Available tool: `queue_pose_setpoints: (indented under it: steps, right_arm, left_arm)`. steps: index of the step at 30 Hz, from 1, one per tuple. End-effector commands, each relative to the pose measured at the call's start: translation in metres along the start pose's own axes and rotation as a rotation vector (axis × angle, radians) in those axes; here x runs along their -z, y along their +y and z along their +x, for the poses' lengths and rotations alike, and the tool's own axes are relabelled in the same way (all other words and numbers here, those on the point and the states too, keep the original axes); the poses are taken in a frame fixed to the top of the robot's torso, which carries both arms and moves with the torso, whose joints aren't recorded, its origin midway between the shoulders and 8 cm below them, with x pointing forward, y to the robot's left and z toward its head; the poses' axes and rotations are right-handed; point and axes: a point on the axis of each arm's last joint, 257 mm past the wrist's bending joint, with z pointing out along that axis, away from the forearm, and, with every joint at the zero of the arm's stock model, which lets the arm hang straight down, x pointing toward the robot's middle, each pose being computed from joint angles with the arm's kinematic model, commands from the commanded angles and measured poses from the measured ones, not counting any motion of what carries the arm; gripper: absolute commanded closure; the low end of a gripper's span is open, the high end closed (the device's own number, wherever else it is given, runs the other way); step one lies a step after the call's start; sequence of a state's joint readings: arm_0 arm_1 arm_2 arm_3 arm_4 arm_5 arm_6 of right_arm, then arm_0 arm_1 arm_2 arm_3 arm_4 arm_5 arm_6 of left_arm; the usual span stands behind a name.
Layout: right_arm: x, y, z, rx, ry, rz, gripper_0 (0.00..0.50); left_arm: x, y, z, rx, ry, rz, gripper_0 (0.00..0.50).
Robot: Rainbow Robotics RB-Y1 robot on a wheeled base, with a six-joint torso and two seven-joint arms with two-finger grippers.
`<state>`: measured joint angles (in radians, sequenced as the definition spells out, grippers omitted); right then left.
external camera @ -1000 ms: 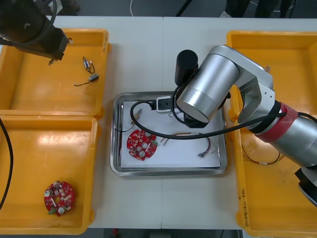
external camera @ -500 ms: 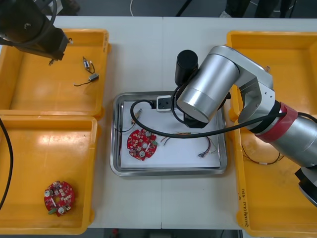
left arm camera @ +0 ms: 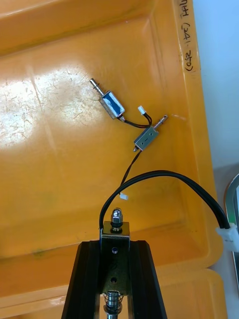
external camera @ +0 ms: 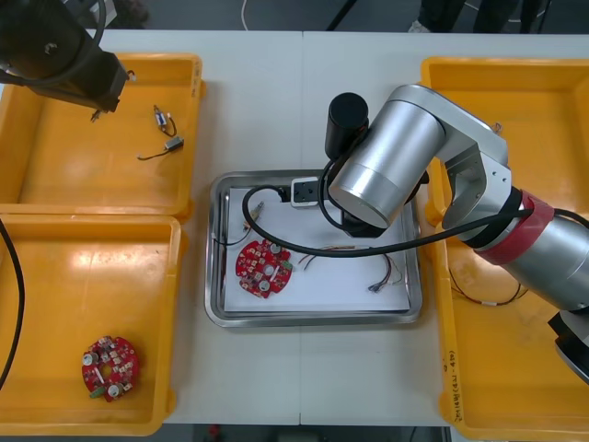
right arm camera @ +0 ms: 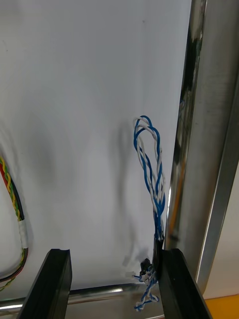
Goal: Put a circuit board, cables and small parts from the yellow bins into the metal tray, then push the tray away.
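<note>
Right gripper (right arm camera: 114,256) spread over metal tray (right arm camera: 199,149); twisted blue and white cable (right arm camera: 152,169) lay hard against tray wall. Left gripper (left arm camera: 115,246) pinched small metal part (left arm camera: 115,230) over yellow bin (left arm camera: 59,149), tray's 10 o'clock.

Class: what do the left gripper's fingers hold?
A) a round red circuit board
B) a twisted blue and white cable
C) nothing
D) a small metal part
D: the left gripper is shut on a small metal part trailing a black cable, above a yellow bin. The right gripper hangs open over the metal tray.
</note>
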<state>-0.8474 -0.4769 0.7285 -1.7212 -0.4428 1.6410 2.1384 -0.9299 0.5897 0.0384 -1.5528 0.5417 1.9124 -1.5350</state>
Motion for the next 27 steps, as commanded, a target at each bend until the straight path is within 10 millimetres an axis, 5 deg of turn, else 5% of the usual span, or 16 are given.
queue_pose_setpoints:
  steps: [1,27]
  right_arm:
    - [0.007,-0.007,0.006,-0.034,-0.008,0.028,0.000]
    - [0.011,-0.010,0.016,-0.043,-0.008,0.058,0.000]
  left_arm:
    - [0.014,0.012,-0.003,0.119,-0.030,-0.020,0.500]
    - [0.014,0.011,-0.003,0.113,-0.029,-0.014,0.500]
